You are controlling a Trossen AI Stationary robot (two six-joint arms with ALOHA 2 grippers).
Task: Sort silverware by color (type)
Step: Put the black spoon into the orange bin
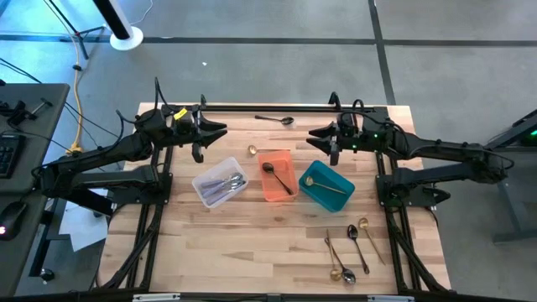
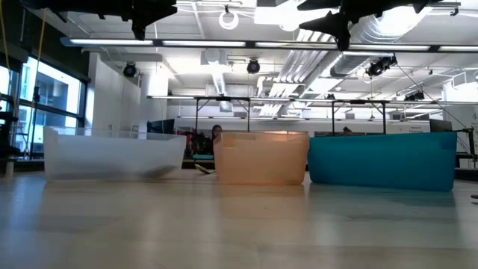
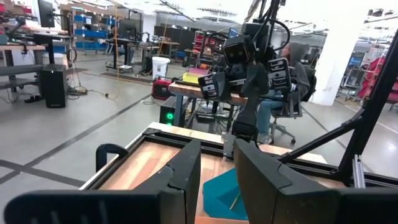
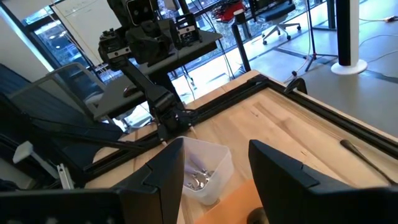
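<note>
three bins part filled, four pieces loose at the near edge

three bins sit in a row across the middle of my table (image 1: 210, 243): a clear bin (image 1: 220, 184), an orange bin (image 1: 277, 175) and a teal bin (image 1: 326, 186). the clear bin holds a small bunch of silver pieces (image 1: 225, 190), too tangled for me to count, lying slantwise along the bin. the orange bin holds one black spoon (image 1: 277, 178), bowl toward the far side, handle running diagonally toward the near right. the teal bin holds one gold piece (image 1: 324, 185), lying almost crosswise, its head toward the orange bin.

outside the bins i count six pieces. one black spoon (image 1: 274, 119) lies at the far edge, crosswise, bowl to the right. one small gold piece (image 1: 251, 151) lies just beyond the orange bin; i cannot tell its direction. near the front right lie four pieces (image 1: 351, 248), all roughly lengthwise from far to near: gold, silver and black mixed, some bowls at the far end and some at the near end.

my left gripper (image 1: 220, 129) hangs above the far left of the table, jaws parted and holding nothing. my right gripper (image 1: 315, 132) hangs above the far right, facing it, jaws also apart and empty.
</note>
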